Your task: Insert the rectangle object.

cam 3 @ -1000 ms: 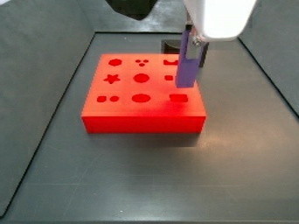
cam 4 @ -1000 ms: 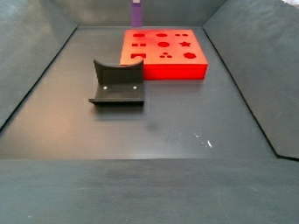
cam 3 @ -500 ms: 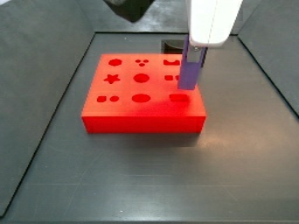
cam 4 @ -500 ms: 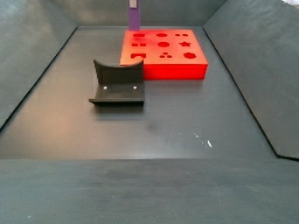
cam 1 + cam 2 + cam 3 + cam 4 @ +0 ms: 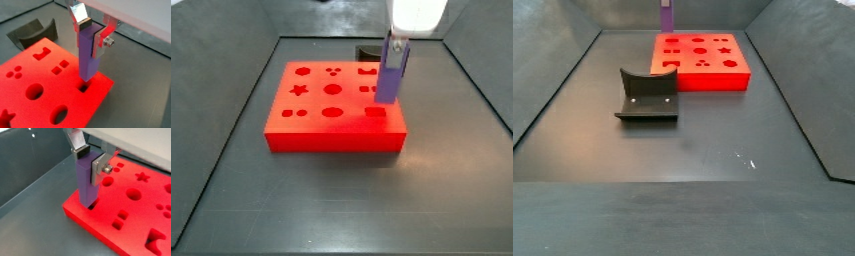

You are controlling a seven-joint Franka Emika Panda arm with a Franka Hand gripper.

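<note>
My gripper [image 5: 91, 31] is shut on the rectangle object [image 5: 87, 54], a purple bar held upright. Its lower end hangs just above a rectangular hole [image 5: 84, 87] near a corner of the red block [image 5: 40, 85]. It shows the same way in a wrist view [image 5: 87, 180], with the bar's end at the hole by the block's corner [image 5: 90, 207]. In a side view the bar [image 5: 388, 75] stands over the block's near right corner [image 5: 376, 112], under the gripper [image 5: 396, 42]. In a side view only the bar's lower part [image 5: 668, 15] shows, behind the block [image 5: 700, 60].
The red block has several shaped holes: star [image 5: 301, 90], circles [image 5: 331, 112], small squares. A dark grey curved holder [image 5: 647, 95] stands on the dark floor apart from the block; it also shows in a wrist view [image 5: 31, 31]. Grey walls enclose the floor.
The gripper and the purple bar have shifted a little above the block; the bar stays upright in the grip.
</note>
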